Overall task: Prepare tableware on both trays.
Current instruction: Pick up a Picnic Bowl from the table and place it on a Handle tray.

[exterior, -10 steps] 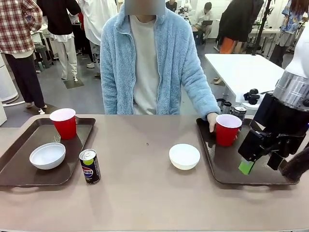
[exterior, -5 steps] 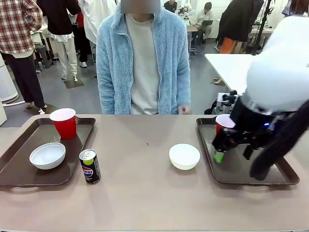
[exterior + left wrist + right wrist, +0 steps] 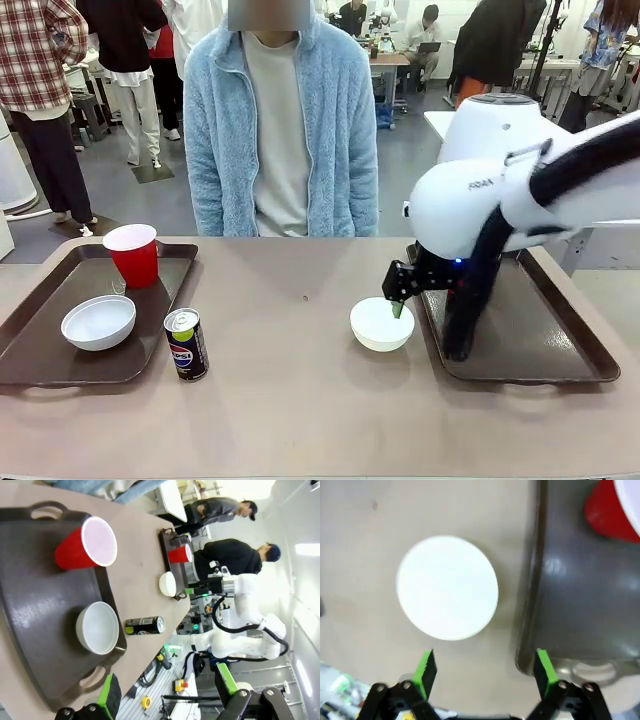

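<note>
The left tray (image 3: 45, 365) is nearly set. A red cup (image 3: 132, 255) stands at its far end and a white bowl (image 3: 98, 322) sits at its near end. The black Pepsi can (image 3: 186, 344) is upright on the bare table, just beside that tray's right rim and not on it.

The right tray (image 3: 560, 342) is less far along. The right wrist view shows a second red cup (image 3: 609, 509) on it near the far left corner. The second white bowl (image 3: 376, 330) sits on the table just left of the tray's rim.

The right gripper (image 3: 485, 670) hangs over that bowl's near right edge. Its green pads are spread wide on either side of the gap between bowl and tray rim, and it has hold of nothing.

The left gripper (image 3: 167, 691) is held off beyond the near end of the left tray, with its fingers also wide apart and empty.

By my reading, about half the job is done: the bowl has yet to go onto the right tray, and the Pepsi can has yet to go onto a tray.
</note>
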{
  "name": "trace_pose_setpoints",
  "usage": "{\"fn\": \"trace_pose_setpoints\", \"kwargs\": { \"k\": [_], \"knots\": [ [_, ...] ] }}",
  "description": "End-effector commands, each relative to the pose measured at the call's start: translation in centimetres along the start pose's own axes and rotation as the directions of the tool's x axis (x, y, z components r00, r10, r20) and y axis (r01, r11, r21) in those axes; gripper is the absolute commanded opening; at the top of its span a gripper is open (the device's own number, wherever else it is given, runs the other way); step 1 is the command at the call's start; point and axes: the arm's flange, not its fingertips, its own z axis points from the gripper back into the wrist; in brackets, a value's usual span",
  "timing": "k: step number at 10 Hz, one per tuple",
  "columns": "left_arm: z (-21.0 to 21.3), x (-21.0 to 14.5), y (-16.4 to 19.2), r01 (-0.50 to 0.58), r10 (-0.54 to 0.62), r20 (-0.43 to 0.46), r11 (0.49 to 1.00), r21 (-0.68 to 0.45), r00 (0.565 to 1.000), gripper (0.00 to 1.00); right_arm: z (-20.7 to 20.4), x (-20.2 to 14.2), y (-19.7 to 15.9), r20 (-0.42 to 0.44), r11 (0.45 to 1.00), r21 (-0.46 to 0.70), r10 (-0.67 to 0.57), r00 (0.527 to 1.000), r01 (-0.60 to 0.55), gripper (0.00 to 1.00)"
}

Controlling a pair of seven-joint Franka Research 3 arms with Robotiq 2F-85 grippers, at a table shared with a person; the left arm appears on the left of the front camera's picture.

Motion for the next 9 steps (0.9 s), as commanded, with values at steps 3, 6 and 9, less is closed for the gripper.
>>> {"fn": "trace_pose_setpoints", "kwargs": {
  "k": [3,6,9],
  "knots": [
    [0.2,0.1,-0.1,0.004,-0.004,0.007,1.000,-0.005,1.000,1.00,0.4,-1.4,-0.3,0.004,1.000,-0.023,0.020,1.000,-0.020,1.00],
    [0.2,0.1,-0.1,0.004,-0.004,0.007,1.000,-0.005,1.000,1.00,-0.8,0.1,1.3,0.014,0.999,-0.046,-0.001,1.000,0.001,1.00],
    [0.2,0.1,-0.1,0.004,-0.004,0.007,1.000,-0.005,1.000,1.00,-3.8,2.4,2.5,0.050,0.991,-0.124,-0.050,0.998,0.055,1.00]
  ]
}}
